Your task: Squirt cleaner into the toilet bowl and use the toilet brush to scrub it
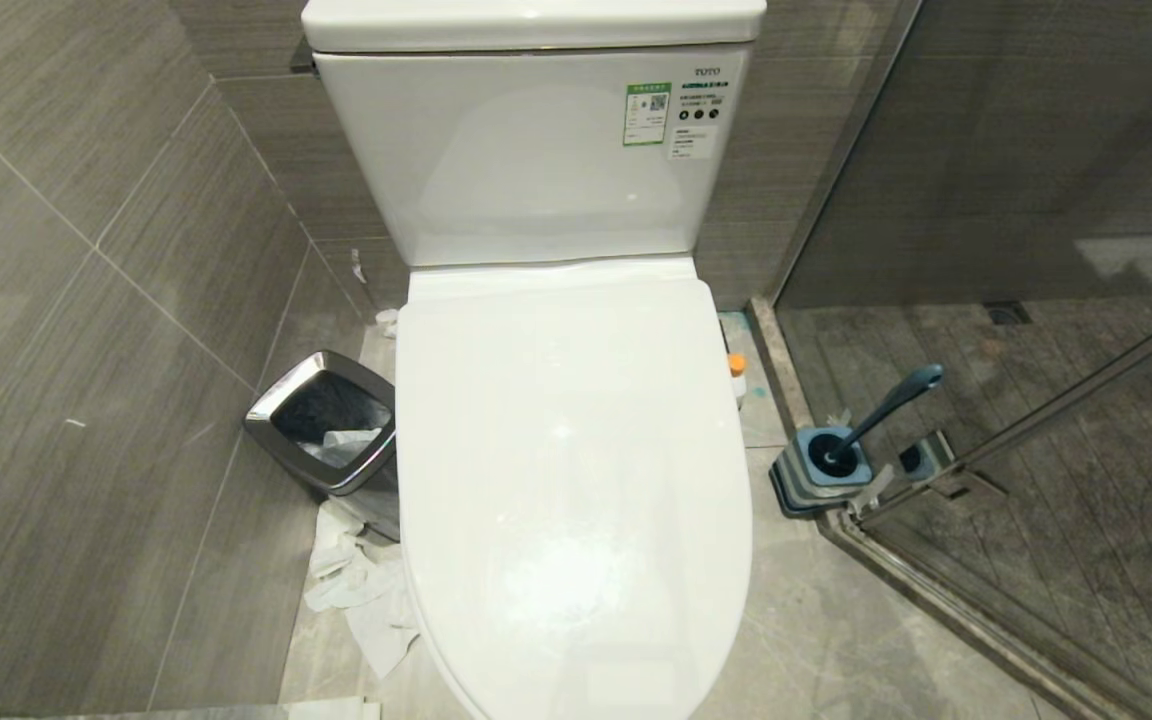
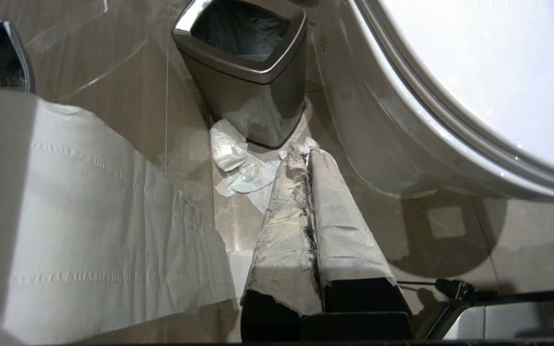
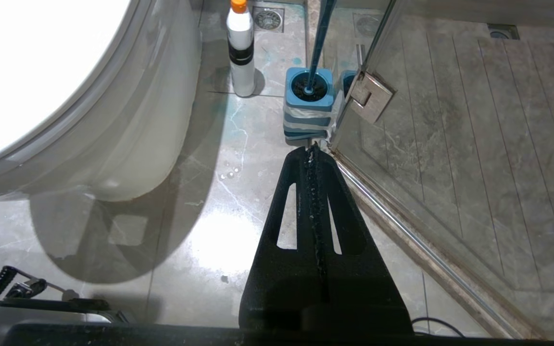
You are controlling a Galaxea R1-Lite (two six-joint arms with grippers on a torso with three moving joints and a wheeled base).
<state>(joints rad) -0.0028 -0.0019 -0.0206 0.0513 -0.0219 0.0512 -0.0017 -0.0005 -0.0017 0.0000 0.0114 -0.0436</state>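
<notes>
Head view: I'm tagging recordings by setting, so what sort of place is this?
A bathroom: a white ceramic toilet with its lid down, a slate-blue toilet brush in its holder, and a glass shower door beside it.

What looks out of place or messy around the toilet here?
Crumpled tissue is strewn on the floor beside the waste bin rather than inside it. Blue-green stains smear the tiles near the cleaner bottle. The left gripper has its fingers wrapped in grubby, fraying white tape. The toilet lid is shut.
</notes>
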